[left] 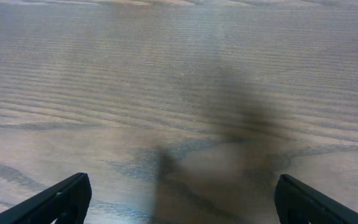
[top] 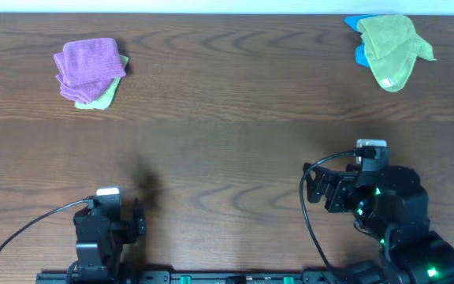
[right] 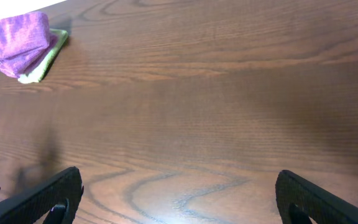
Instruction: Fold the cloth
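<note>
A loose green cloth [top: 391, 47] lies crumpled on a blue cloth [top: 359, 39] at the table's far right. A folded purple cloth [top: 91, 66] sits on a folded light green cloth [top: 105, 95] at the far left; this stack also shows in the right wrist view [right: 22, 42]. My left gripper [top: 136, 217] is open and empty at the near left, its fingers wide apart over bare wood [left: 179, 199]. My right gripper [top: 315, 185] is open and empty at the near right, pointing left [right: 179, 199].
The wooden table [top: 227, 134] runs across the whole view. A black cable [top: 310, 229] loops beside the right arm, and another [top: 30, 229] trails from the left arm. A rail [top: 211, 278] runs along the near edge.
</note>
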{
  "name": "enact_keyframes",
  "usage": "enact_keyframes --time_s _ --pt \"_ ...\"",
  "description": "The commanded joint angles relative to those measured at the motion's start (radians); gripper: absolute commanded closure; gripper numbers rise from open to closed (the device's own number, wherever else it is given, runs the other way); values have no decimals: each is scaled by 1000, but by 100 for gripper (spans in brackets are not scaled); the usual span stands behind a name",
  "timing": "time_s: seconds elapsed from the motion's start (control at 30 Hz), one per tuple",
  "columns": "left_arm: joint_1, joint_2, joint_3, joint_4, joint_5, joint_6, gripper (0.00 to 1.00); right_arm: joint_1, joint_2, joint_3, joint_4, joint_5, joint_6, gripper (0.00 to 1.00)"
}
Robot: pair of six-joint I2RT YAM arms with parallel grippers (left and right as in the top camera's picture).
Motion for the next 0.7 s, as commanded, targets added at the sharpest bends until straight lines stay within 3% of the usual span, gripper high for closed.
enact_keyframes --time_s 0.0,0.57,0.67 --pt "2 -9 -29 -28 -18 -11 5 -9 -4 -5 1 13 14 1" --pt "2 -9 -29 -28 -18 -11 5 -14 -16 -5 -70 16 14 1" --pt "2 -9 -29 -28 -18 -11 5 -35 -47 -36 -87 91 -11 1"
